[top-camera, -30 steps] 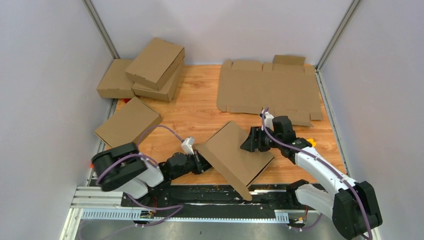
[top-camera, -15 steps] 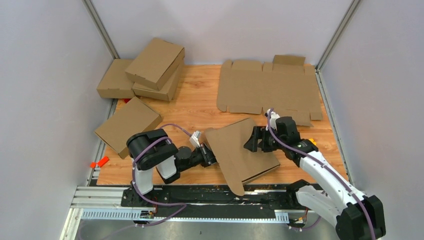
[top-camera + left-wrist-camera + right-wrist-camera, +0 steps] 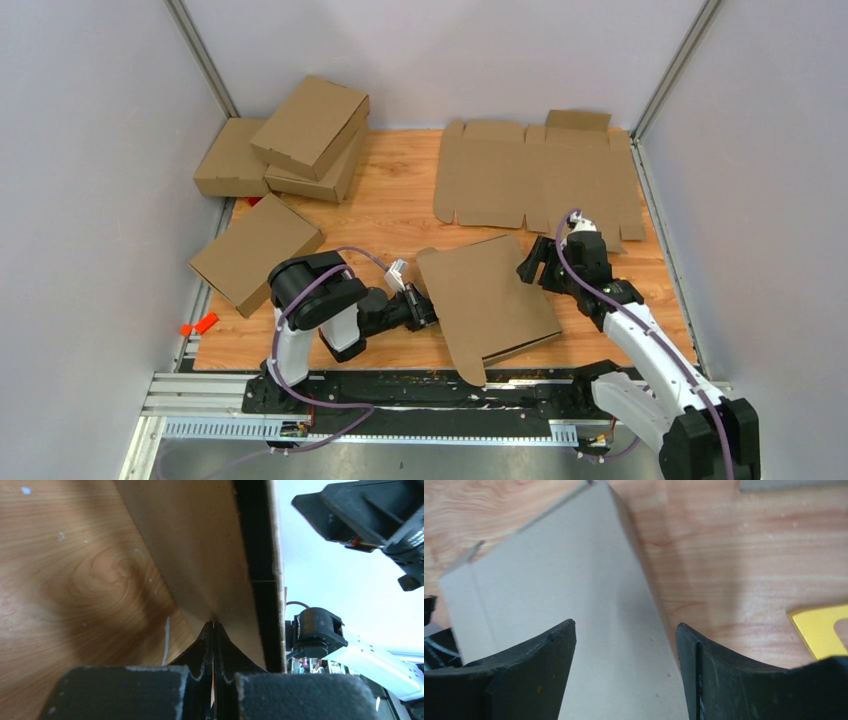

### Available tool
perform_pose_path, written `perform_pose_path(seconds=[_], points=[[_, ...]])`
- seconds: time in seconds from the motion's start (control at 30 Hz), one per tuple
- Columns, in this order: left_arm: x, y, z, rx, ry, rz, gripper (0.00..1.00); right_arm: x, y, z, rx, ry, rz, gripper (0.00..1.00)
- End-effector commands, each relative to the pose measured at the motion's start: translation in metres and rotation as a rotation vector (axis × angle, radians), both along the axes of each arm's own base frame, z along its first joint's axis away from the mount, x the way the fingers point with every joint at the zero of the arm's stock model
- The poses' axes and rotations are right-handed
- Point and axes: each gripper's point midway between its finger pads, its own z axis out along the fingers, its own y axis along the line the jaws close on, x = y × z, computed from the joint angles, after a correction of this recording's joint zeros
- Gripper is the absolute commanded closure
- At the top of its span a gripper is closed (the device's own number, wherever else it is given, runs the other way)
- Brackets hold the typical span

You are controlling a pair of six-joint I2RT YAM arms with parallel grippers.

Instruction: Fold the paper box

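The paper box (image 3: 487, 300) lies almost flat on the wooden table (image 3: 390, 215) in the middle, with a flap (image 3: 470, 368) sticking out toward the near edge. My left gripper (image 3: 425, 308) is shut against the box's left edge. In the left wrist view the fingertips (image 3: 214, 625) press against the side of the box (image 3: 200, 545). My right gripper (image 3: 535, 265) stands open at the box's far right corner. In the right wrist view the box (image 3: 574, 570) lies below the gripper (image 3: 624, 630), with nothing between the fingers.
A flat die-cut cardboard sheet (image 3: 535, 185) lies at the back right. Folded boxes are stacked at the back left (image 3: 305, 130), and another (image 3: 255, 252) lies at the left edge. A red piece (image 3: 200, 325) sits off the table's left edge. A yellow object (image 3: 819, 627) lies right of the right gripper.
The box has turned on the table and shifted right. The right gripper has opened wider and drawn back to the box's far right corner.
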Motion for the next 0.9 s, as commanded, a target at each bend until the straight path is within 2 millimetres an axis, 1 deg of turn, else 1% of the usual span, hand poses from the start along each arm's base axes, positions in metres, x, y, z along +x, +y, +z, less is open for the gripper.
perform_pose_path(seconds=[0.0,0.07,0.17,0.23,0.3,0.37,0.43,0.5,0.57,0.6,0.7,0.8,0.83,0.87], points=[[0.003,0.001,0.012,-0.045,-0.044,0.007,1.00,0.008,-0.009,-0.020,0.028,0.015,-0.074,0.31],[0.003,0.002,0.012,-0.041,-0.046,0.012,1.00,0.009,-0.009,-0.028,0.061,0.038,-0.058,0.40],[0.002,-0.001,0.009,-0.039,-0.038,0.001,1.00,0.007,0.000,-0.036,0.155,0.069,0.000,0.45],[0.001,-0.005,0.006,-0.040,-0.030,-0.008,1.00,0.003,0.013,-0.040,0.217,0.100,0.067,0.48],[0.002,-0.008,0.007,-0.045,-0.033,-0.013,1.00,-0.003,0.024,-0.044,0.255,0.143,0.137,0.56],[0.005,-0.008,0.010,-0.051,-0.045,-0.004,1.00,-0.008,0.032,-0.047,0.290,0.175,0.186,0.64],[0.006,-0.011,0.015,-0.059,-0.057,-0.009,1.00,-0.011,0.038,-0.050,0.325,0.186,0.212,0.67],[0.007,-0.015,0.021,-0.074,-0.067,-0.018,1.00,-0.016,0.043,-0.052,0.356,0.193,0.228,0.69],[0.010,-0.020,0.027,-0.091,-0.075,-0.030,1.00,-0.018,0.047,-0.048,0.383,0.191,0.245,0.70],[0.012,-0.022,0.032,-0.102,-0.080,-0.034,1.00,-0.018,0.048,-0.046,0.391,0.190,0.253,0.73],[0.019,-0.025,0.051,-0.118,-0.107,-0.040,1.00,-0.017,0.047,-0.043,0.383,0.186,0.252,0.73],[0.023,-0.026,0.069,-0.092,-0.144,-0.046,1.00,-0.015,0.043,-0.041,0.370,0.176,0.248,0.72],[0.023,-0.027,0.081,-0.095,-0.164,-0.051,1.00,-0.014,0.042,-0.040,0.371,0.176,0.249,0.72],[0.023,-0.027,0.087,-0.091,-0.175,-0.054,1.00,-0.013,0.042,-0.041,0.372,0.174,0.253,0.72]])
